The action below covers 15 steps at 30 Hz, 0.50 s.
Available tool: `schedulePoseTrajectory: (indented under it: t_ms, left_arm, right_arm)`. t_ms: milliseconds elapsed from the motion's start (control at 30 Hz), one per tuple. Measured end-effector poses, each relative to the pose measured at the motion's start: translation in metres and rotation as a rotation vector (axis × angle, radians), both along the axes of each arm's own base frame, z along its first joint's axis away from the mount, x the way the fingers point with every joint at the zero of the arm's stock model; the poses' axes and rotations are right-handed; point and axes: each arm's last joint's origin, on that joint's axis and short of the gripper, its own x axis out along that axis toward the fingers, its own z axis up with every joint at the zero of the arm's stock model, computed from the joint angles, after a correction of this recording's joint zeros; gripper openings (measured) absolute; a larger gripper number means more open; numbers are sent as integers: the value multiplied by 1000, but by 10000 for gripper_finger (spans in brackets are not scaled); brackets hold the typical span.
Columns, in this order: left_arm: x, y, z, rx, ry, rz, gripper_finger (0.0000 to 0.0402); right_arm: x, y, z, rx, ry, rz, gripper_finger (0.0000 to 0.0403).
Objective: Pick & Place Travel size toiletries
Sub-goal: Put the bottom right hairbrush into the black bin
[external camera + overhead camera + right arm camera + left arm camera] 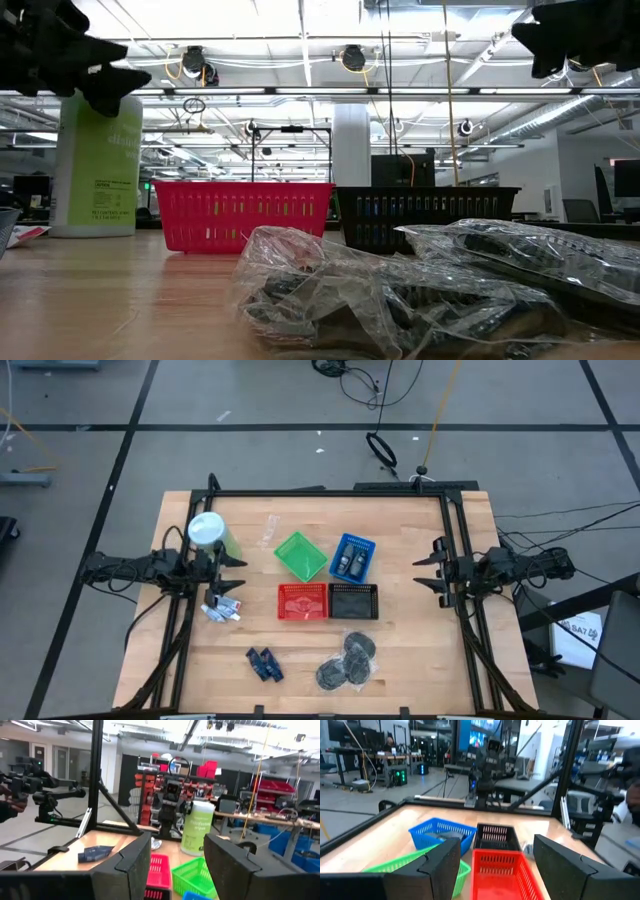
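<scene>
The toiletries lie loose on the table in the high view: whitish tubes [222,609] near the left edge, dark blue pieces [263,663] toward the near edge, and grey round packets [347,660] in clear wrap, which fill the low view's foreground [400,290]. Dark oblong pieces [350,562] lie inside the blue basket. My left gripper [238,573] hangs open above the table just beyond the tubes, next to the green container. My right gripper [420,574] is open at the right side, away from every item. Both wrist views show the fingers apart [495,845] [177,845].
Four mesh baskets sit mid-table: green [300,555], blue [352,557], red [302,601], black [354,601]. A tall green container with a white lid [207,532] stands at the far left beside my left gripper. A clear packet [270,530] lies behind the green basket.
</scene>
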Motion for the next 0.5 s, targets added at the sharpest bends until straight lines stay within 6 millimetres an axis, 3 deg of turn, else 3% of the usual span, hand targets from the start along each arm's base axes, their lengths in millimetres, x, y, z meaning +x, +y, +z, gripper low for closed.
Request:
schedulePoseTrajectory:
  t_ms: [233,500]
  left_arm:
    - [0,0,4,-52,-41,8,248]
    - [0,2,4,-32,-43,61,248]
  right_arm:
    - [1,0,-7,54,75,13,171]
    - [2,1,-12,239,129,42,171]
